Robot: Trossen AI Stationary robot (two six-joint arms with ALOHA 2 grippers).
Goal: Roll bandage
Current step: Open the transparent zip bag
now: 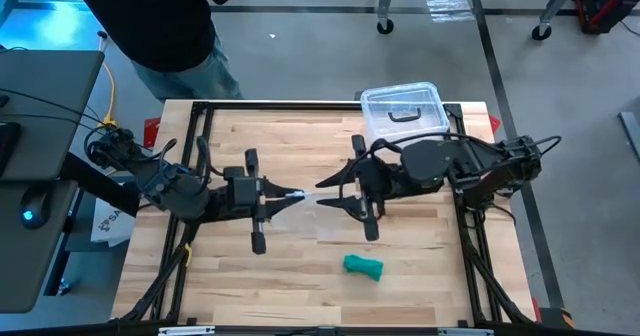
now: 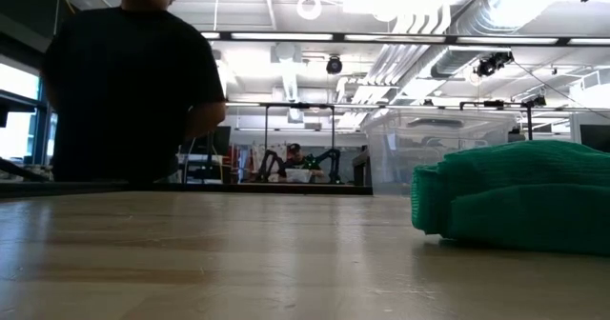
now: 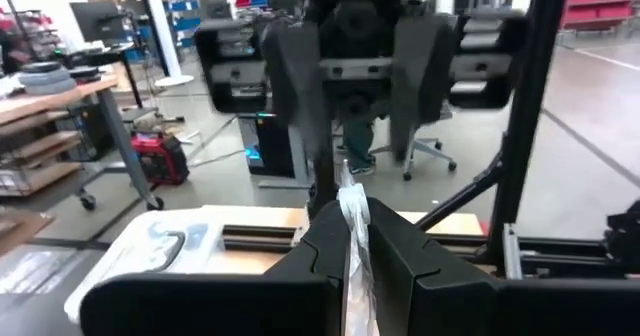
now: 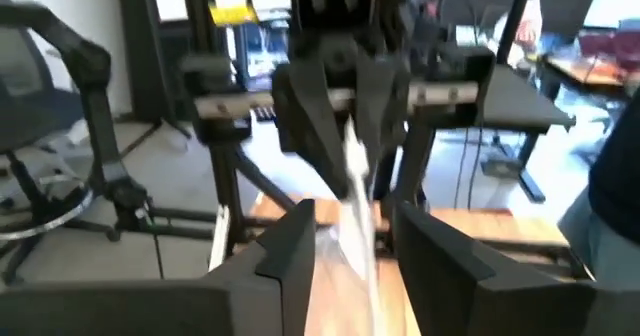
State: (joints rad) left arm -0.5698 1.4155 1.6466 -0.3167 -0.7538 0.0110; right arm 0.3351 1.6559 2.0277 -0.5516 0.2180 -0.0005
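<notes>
Seen from above, two dark arms are meeting over the middle of the wooden bench [image 1: 300,276], the left end effector [image 1: 297,195] and the right end effector [image 1: 325,193] facing each other with a crinkly clear plastic bag [image 1: 310,192] stretched between them, apparently so one can pass it off or both can pull it away from the work. The bandage [image 1: 363,266], already a small green roll, is lying on the bench nearer the front edge, well apart from both arms and touched by neither, which suggests the rolling itself is done. A clear plastic box [image 1: 403,111] with a black handle is sitting at the far edge, beside the right arm, and a person [image 1: 165,21] in a dark top is standing beyond the bench's far left corner. At bench height, the bandage [image 2: 515,194] is filling the right side of the low view, resting flat on the wood, while the person [image 2: 129,82] is standing behind; neither arm is showing there. The left wrist view is showing the left end effector [image 3: 352,238] clamped tight on the plastic bag [image 3: 355,226], with the other arm facing it close by and the box [image 3: 165,251] beyond. The right wrist view is showing the right end effector [image 4: 352,226] with its fingers standing apart around the bag [image 4: 358,211], seemingly letting go or about to take hold.
</notes>
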